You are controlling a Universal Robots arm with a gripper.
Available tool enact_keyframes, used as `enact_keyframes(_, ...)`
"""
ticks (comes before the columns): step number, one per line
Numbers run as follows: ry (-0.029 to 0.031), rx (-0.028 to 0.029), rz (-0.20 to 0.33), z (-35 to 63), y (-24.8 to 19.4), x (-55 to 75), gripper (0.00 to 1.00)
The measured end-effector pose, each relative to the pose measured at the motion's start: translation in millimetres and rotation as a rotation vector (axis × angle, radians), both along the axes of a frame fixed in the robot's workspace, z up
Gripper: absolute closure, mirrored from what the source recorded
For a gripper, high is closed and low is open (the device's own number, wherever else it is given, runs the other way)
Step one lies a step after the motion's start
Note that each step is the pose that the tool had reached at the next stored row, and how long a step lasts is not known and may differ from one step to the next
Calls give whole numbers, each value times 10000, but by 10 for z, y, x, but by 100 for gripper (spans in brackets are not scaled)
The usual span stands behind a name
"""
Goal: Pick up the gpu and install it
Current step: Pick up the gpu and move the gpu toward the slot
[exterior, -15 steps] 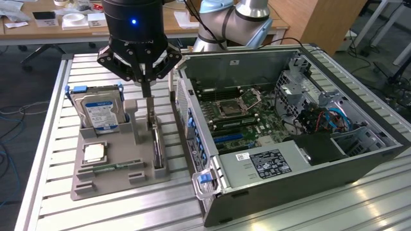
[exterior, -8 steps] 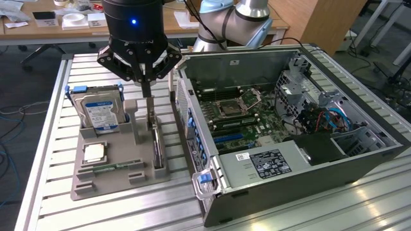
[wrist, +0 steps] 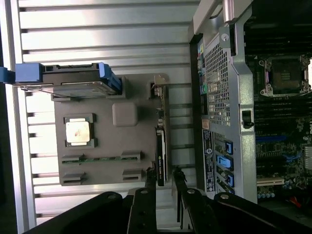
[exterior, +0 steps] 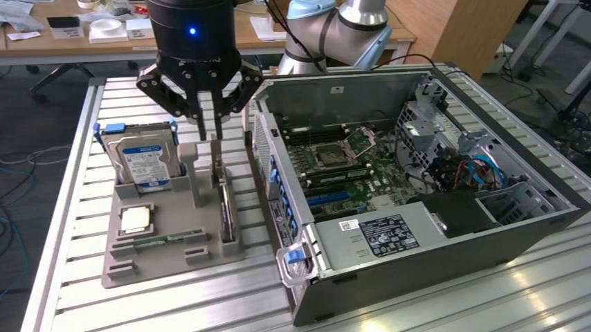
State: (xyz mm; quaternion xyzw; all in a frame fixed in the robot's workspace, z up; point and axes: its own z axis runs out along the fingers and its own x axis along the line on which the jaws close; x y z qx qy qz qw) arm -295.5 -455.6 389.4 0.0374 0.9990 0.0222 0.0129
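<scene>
- the gpu (exterior: 224,207) (wrist: 161,151) stands on its edge in a slot of the grey holder tray (exterior: 152,266), along the tray side nearest the computer case (exterior: 416,235).
- the gripper (exterior: 209,135) (wrist: 164,176) hangs straight above 1 end of the card, fingers pointing down.
- its 2 fingers are parted a little; in the wrist view the card's end sits in line with the gap between them, and they pinch nothing that i can see.
- whether a fingertip touches the card cannot be told.
- a hard drive (exterior: 143,162) with blue rails stands upright at the tray's far corner, on the exterior view's left.
- a cpu (exterior: 137,220) lies flat in the tray, with a ram stick (exterior: 166,240) just beside it.
- the case lies open on the slatted metal table (exterior: 120,304), motherboard (exterior: 342,159) facing up.
</scene>
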Motion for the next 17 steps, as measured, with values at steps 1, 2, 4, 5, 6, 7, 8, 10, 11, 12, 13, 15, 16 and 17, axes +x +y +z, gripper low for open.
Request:
enact_keyframes(1,0,0,0,0,0,0,77)
enact_keyframes(2,0,0,0,0,0,0,71)
enact_keyframes(4,0,0,0,0,0,0,59)
enact_keyframes(5,0,0,0,0,0,0,59)
enact_keyframes(6,0,0,0,0,0,0,59)
enact_keyframes(7,0,0,0,0,0,0,53)
enact_keyframes(8,-1,0,0,0,0,0,53)
enact_keyframes(10,0,1,0,0,0,0,53)
enact_keyframes(11,0,0,0,0,0,0,53)
enact_keyframes(12,0,0,0,0,0,0,53)
enact_keyframes(13,0,0,0,0,0,0,53)
enact_keyframes(15,-1,1,0,-1,0,0,53)
enact_keyframes(16,-2,1,0,-8,0,0,53)
enact_keyframes(17,-2,2,0,-18,0,0,53)
